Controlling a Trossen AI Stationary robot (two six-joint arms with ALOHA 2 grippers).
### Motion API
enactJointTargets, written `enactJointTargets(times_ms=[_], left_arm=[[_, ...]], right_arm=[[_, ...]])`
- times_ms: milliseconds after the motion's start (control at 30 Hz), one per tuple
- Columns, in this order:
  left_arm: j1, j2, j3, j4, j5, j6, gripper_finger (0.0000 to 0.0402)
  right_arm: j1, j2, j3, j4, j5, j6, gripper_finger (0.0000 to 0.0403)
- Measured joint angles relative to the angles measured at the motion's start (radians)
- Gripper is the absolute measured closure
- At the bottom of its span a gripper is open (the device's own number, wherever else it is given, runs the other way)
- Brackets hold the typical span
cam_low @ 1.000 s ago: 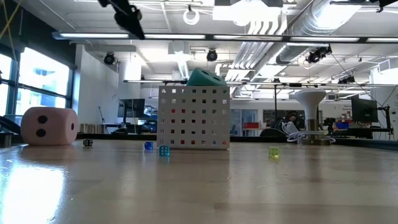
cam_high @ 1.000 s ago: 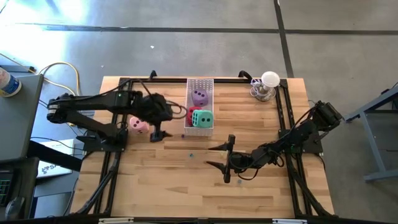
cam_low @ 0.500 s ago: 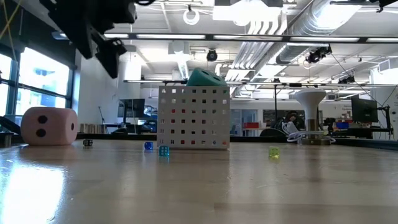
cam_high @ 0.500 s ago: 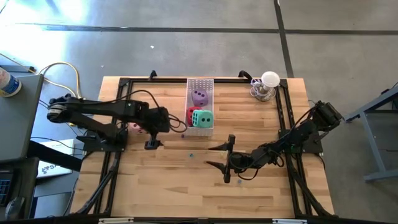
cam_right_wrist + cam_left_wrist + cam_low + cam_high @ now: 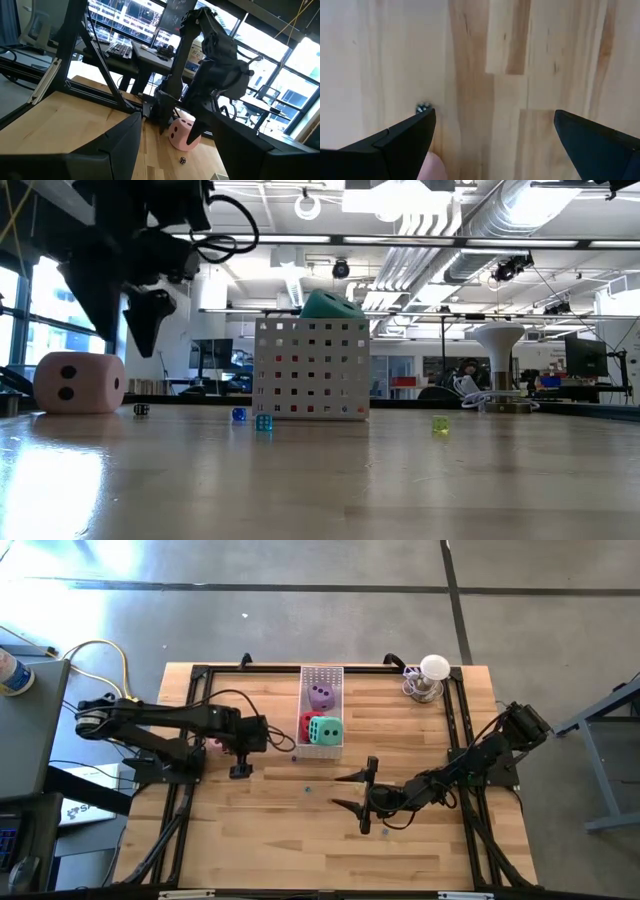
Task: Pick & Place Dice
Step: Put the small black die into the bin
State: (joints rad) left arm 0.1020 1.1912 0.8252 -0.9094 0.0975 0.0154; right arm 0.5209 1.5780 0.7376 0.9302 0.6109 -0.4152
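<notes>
Pale wood planks make the bench point(image 5: 280, 830), and its near part is bare. On this near side, toward the right, the right end effector point(image 5: 352, 791) is held well above the wood with its two fingers spread apart, holding nothing.

Farther in, three tiny dice lie on the wood in the low view: a blue one point(image 5: 239, 414), a light blue one point(image 5: 263, 422) and a yellow-green one point(image 5: 440, 423). One more tiny dark one point(image 5: 141, 410) sits near the pink die point(image 5: 79, 382).

The left end effector point(image 5: 240, 755) hangs above the bench just beside the pink die, with its fingers point(image 5: 402, 145) wide apart and nothing between them. In the high view only a small part of the pink die point(image 5: 213, 743) shows from under the arm. This die stands flat on the bench, well apart from the tray point(image 5: 334, 675), and shows a face with two dark pips toward the low camera. A cube has no long axis.

Beyond, the white perforated tray holds three dice: the red die point(image 5: 307, 726) and the green die point(image 5: 324, 730) touch side by side at the near end, and the purple die point(image 5: 321, 695) lies behind them. The green die shows dark pips upward, and so does the purple one. In total four big dice are counted, one of each colour.

At the far right corner stands a white lamp-like object point(image 5: 432, 676).
</notes>
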Motion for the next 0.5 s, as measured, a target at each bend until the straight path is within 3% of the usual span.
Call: enactJointTargets(times_ms=[233,500], left_arm=[[0.019,0.003,-0.012,0.063,-0.036,0.127,0.0004],[0.079,0.017,-0.026,0.076,-0.065,0.142,0.0004]], right_arm=[[0.000,0.000,0.000,0.000,0.000,0.000,0.0172],[0.000,0.000,0.000,0.000,0.000,0.000,0.0172]])
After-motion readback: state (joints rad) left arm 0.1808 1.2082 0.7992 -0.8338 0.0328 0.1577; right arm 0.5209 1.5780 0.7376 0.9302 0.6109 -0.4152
